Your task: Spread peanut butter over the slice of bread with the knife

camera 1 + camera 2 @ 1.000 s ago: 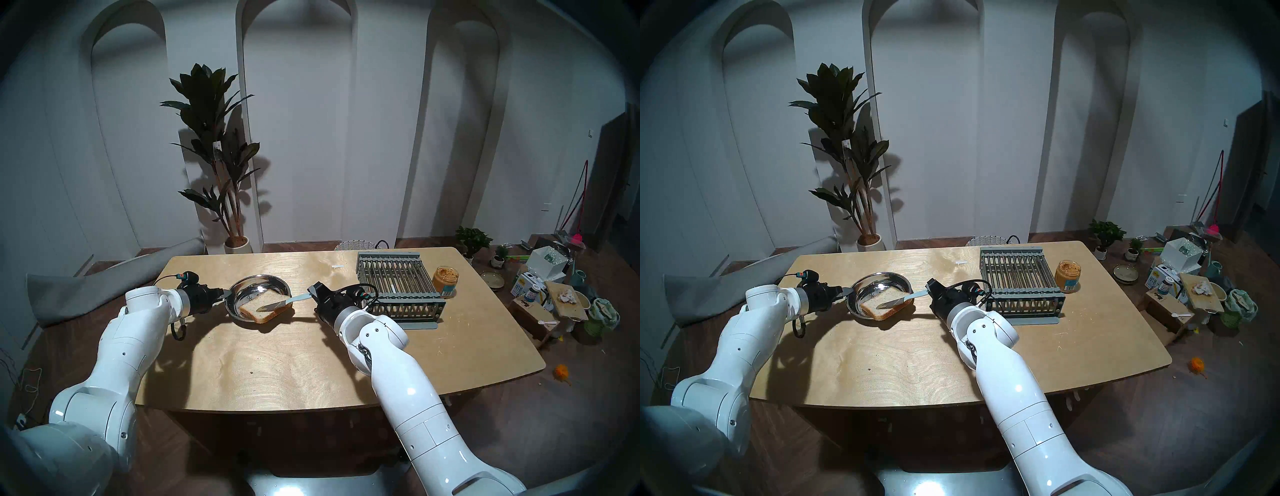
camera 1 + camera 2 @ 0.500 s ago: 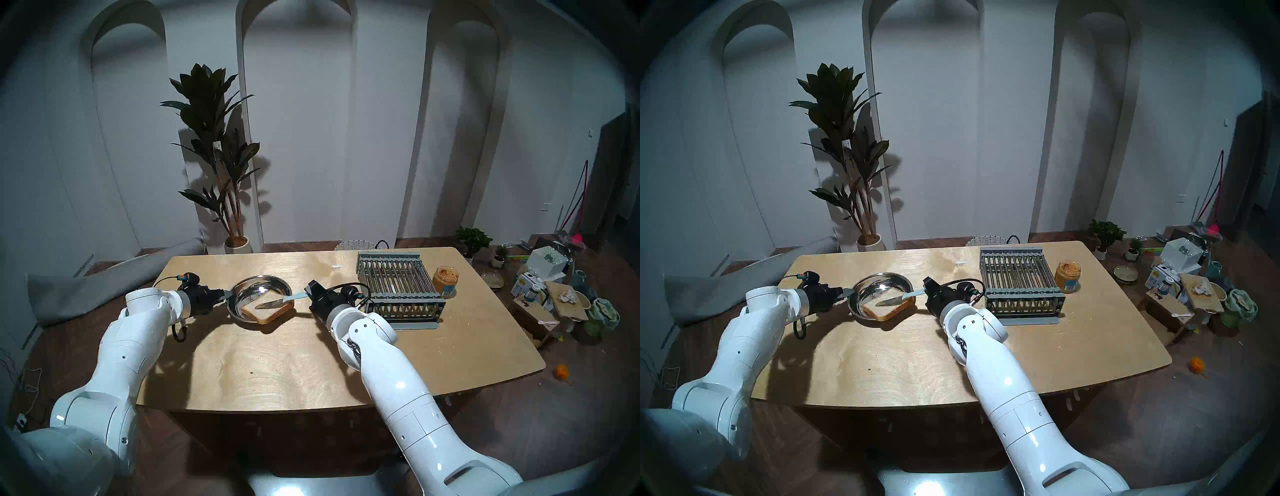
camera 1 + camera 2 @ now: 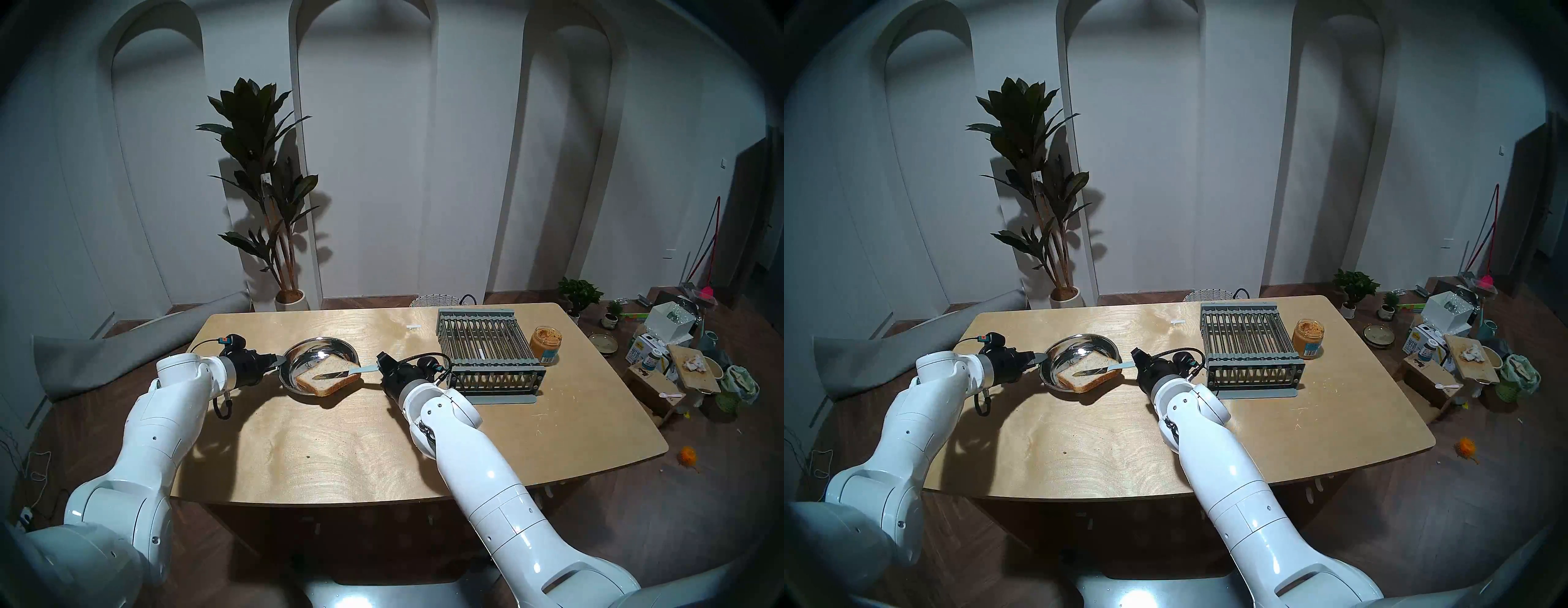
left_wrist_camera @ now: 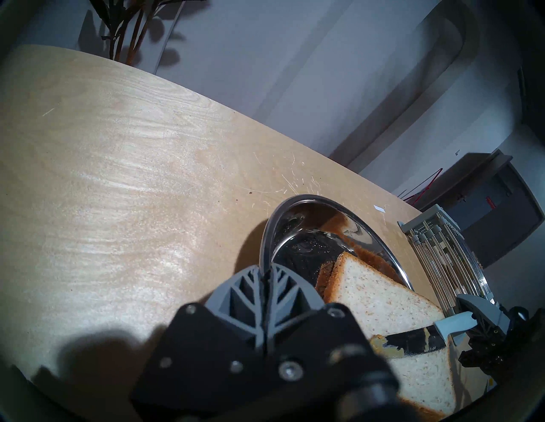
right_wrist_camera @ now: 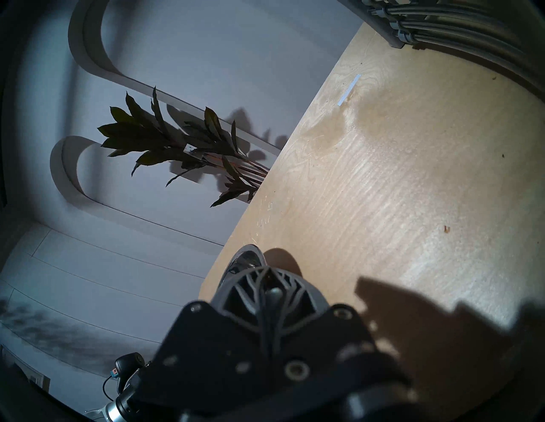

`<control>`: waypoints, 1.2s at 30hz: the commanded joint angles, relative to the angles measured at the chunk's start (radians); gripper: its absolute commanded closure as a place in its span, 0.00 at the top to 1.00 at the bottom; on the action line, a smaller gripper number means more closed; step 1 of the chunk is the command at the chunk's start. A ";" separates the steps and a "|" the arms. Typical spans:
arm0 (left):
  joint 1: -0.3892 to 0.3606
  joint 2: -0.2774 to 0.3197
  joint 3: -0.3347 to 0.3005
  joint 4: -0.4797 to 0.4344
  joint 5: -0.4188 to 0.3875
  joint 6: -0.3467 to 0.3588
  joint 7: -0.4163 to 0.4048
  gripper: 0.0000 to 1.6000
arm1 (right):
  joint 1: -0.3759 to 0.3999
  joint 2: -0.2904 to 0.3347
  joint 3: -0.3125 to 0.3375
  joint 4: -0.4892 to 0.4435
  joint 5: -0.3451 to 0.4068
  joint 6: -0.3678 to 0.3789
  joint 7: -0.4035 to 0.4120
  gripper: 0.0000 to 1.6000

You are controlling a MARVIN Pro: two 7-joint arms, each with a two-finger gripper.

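The slice of bread (image 3: pixel 329 377) lies in the steel plate (image 3: pixel 321 339), overhanging its near right rim. My right gripper (image 3: pixel 379 366) is shut on the knife's pale blue handle (image 3: pixel 365 368). The blade (image 3: pixel 331 375) lies nearly flat on the bread and points left. In the left wrist view the blade (image 4: pixel 413 340) carries tan peanut butter, and a smear (image 4: pixel 383 346) sits on the bread (image 4: pixel 380 303) at its tip. My left gripper (image 3: pixel 278 361) is shut on the plate's left rim (image 4: pixel 267 235). The peanut butter jar (image 3: pixel 546 343) stands open at the far right.
A grey slatted rack (image 3: pixel 488 344) stands just right of my right wrist, between it and the jar. A small white strip (image 3: pixel 412 327) lies on the table behind the plate. Bare wooden tabletop (image 3: pixel 360 446) lies in front of the plate.
My right gripper moved a little left and lower with the knife, so the blade lies flatter on the bread. My left gripper stayed on the plate rim.
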 commanded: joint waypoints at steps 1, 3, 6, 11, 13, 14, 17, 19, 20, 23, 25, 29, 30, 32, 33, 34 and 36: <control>-0.029 0.007 0.002 0.004 0.004 -0.004 -0.004 0.00 | 0.014 0.029 -0.010 -0.059 -0.044 -0.010 -0.023 0.00; -0.030 0.008 0.003 0.006 0.003 -0.005 -0.005 0.00 | 0.018 0.037 -0.017 -0.070 -0.059 -0.009 -0.034 0.00; -0.033 0.008 0.004 0.011 0.004 -0.007 -0.007 0.00 | 0.020 0.042 -0.023 -0.080 -0.070 -0.009 -0.049 0.00; -0.037 0.009 0.006 0.018 0.005 -0.010 -0.009 0.00 | 0.028 0.054 -0.035 -0.097 -0.092 -0.008 -0.065 0.00; -0.041 0.010 0.007 0.023 0.005 -0.012 -0.010 0.00 | 0.032 0.059 -0.042 -0.100 -0.103 -0.013 -0.068 0.00; -0.042 0.010 0.007 0.025 0.005 -0.014 -0.011 0.00 | 0.032 0.057 -0.039 -0.100 -0.097 -0.011 -0.068 0.00; -0.045 0.011 0.008 0.032 0.007 -0.017 -0.014 0.00 | 0.036 0.061 -0.040 -0.105 -0.101 -0.011 -0.077 0.00; -0.048 0.012 0.008 0.037 0.008 -0.019 -0.018 0.00 | 0.038 0.065 -0.039 -0.105 -0.102 -0.011 -0.079 0.00; -0.049 0.013 0.008 0.040 0.009 -0.020 -0.019 0.00 | 0.039 0.069 -0.039 -0.106 -0.104 -0.012 -0.079 0.00; -0.052 0.014 0.008 0.047 0.011 -0.024 -0.023 0.00 | 0.041 0.073 -0.035 -0.108 -0.104 -0.014 -0.083 0.00; -0.053 0.014 0.006 0.050 0.011 -0.025 -0.025 0.00 | 0.042 0.075 -0.032 -0.112 -0.102 -0.013 -0.085 0.00; -0.055 0.014 0.004 0.054 0.014 -0.028 -0.029 0.00 | 0.043 0.077 -0.030 -0.117 -0.103 -0.014 -0.087 0.00; -0.056 0.015 0.004 0.055 0.015 -0.029 -0.030 0.00 | 0.044 0.078 -0.029 -0.116 -0.103 -0.014 -0.085 0.00; -0.057 0.014 0.003 0.059 0.017 -0.030 -0.032 0.00 | 0.045 0.079 -0.028 -0.115 -0.103 -0.014 -0.084 0.00; -0.058 0.014 0.003 0.060 0.018 -0.031 -0.032 0.00 | 0.046 0.080 -0.028 -0.115 -0.104 -0.016 -0.082 0.00; -0.058 0.014 0.003 0.061 0.019 -0.031 -0.033 0.00 | 0.047 0.080 -0.027 -0.119 -0.103 -0.013 -0.084 0.00; -0.060 0.015 0.003 0.063 0.022 -0.032 -0.035 0.00 | 0.049 0.082 -0.025 -0.126 -0.103 -0.011 -0.082 0.00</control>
